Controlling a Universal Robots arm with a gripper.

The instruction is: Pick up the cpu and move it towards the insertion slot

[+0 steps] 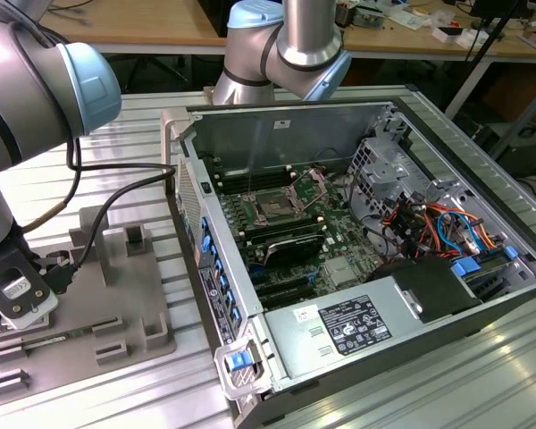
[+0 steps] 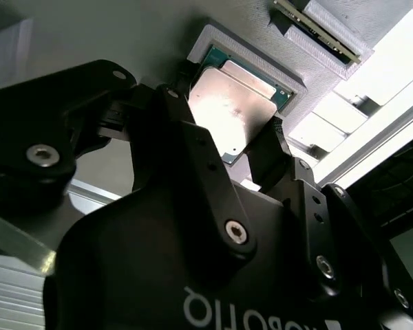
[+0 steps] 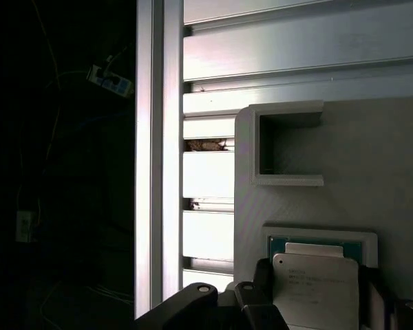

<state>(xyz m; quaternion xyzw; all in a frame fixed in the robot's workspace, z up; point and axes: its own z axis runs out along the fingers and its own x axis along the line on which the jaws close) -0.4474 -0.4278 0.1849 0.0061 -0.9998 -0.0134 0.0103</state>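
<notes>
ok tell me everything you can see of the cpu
The cpu is a small flat square chip with a pale silvery metal lid on a green board. It lies in a raised-rim square recess of the grey tray, with the end effector close around it; whether it is gripped cannot be told.
</notes>
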